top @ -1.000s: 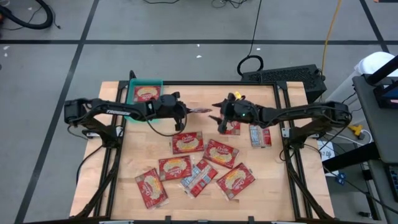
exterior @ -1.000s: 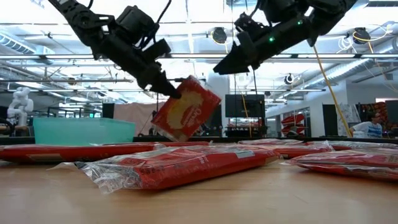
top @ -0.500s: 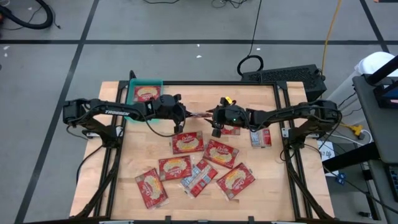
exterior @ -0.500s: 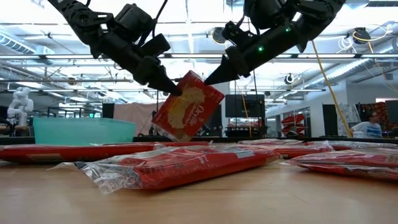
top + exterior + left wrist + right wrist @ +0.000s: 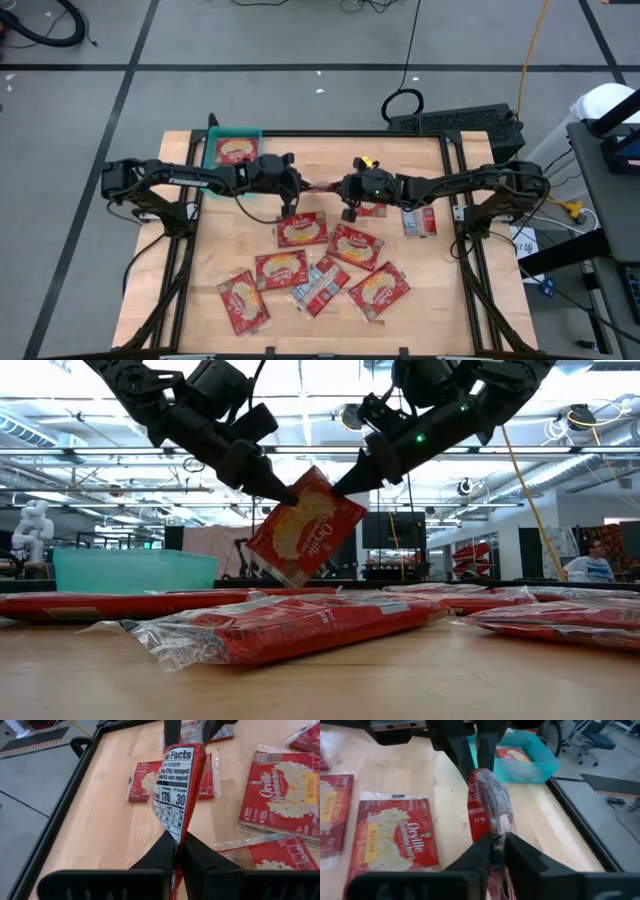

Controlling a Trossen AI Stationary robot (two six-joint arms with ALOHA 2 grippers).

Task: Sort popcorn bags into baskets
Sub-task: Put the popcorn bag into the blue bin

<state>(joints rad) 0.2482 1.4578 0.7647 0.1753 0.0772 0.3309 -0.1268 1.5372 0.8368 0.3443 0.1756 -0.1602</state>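
One red popcorn bag [image 5: 305,525] hangs in the air over the middle of the table, between my two grippers. My left gripper [image 5: 297,186] is shut on it from the left and my right gripper [image 5: 338,188] from the right. The bag also shows in the left wrist view [image 5: 180,785], with its nutrition panel, and in the right wrist view [image 5: 489,795]. The teal tray [image 5: 214,137] stands at the table's far left corner with one red bag [image 5: 236,150] lying flat in it. Several more bags [image 5: 302,230] lie flat on the table nearer the front. My left gripper pinches the bag's upper left edge near its top corner [image 5: 293,499] between its two fingers [image 5: 162,851]. It comes slanting down from the table's left. The bag hangs tilted below the fingers, clear of the table. My right gripper pinches the bag's upper right edge near the top corner [image 5: 334,489] between its two fingers [image 5: 480,847]. It comes slanting down from the table's right. The bag hangs below, clear of the table.
Loose bags lie across the middle and front of the table [image 5: 356,246] [image 5: 243,302] [image 5: 378,290]; one with a silvery face [image 5: 418,220] lies on the right. A black frame rail [image 5: 450,170] borders the table. Bare wood shows between the tray and the held bag.
My right gripper has gone toward the table's left, up to the bag that my left gripper holds, and has taken hold of its upper right edge. The bag has risen a little and stays tilted, clear of the table.
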